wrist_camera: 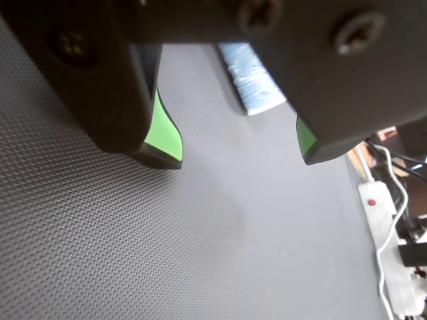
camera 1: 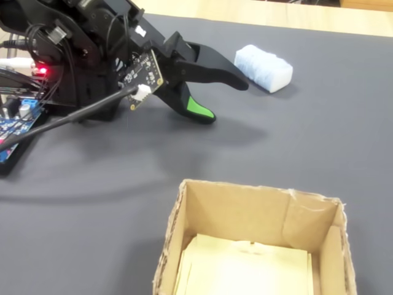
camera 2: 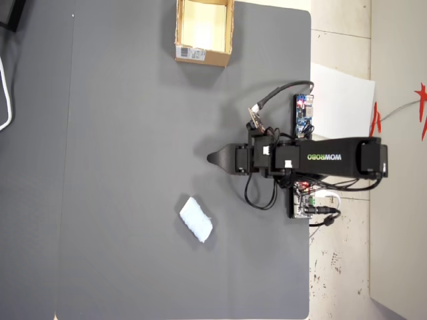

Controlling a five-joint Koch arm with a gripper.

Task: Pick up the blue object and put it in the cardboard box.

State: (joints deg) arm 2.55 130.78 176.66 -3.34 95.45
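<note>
Gripper (camera 1: pixel 228 99) open, empty: 2 jaws spread with clear mat between them in the wrist view, green pads (wrist_camera: pixel 165 135) on the inner faces. It sits low over the dark mat (camera 2: pixel 120 133), not touching anything.

Blue object (camera 1: pixel 263 67) lies flat on the mat, apart from the jaw tips. In the fixed view it is just beyond the upper jaw tip, up and to the right. In the overhead view the blue object (camera 2: pixel 196 219) is below and slightly left of the gripper (camera 2: pixel 213 159), off to 1 side of where the jaws point. Long axis runs diagonally in the overhead view, upper left to lower right, so it is skewed to the jaw line. Wrist view shows only 1 end of it (wrist_camera: pixel 250 81) between the jaws, farther out.

Cardboard box (camera 2: pixel 204 53) is at the top of the overhead view, on the opposite side of the gripper from the object, well apart from both. Open top, nothing blue inside.

Judgement: pick not yet begun; next move needs a swing toward the object plus wrist roll to straddle its short side.
</note>
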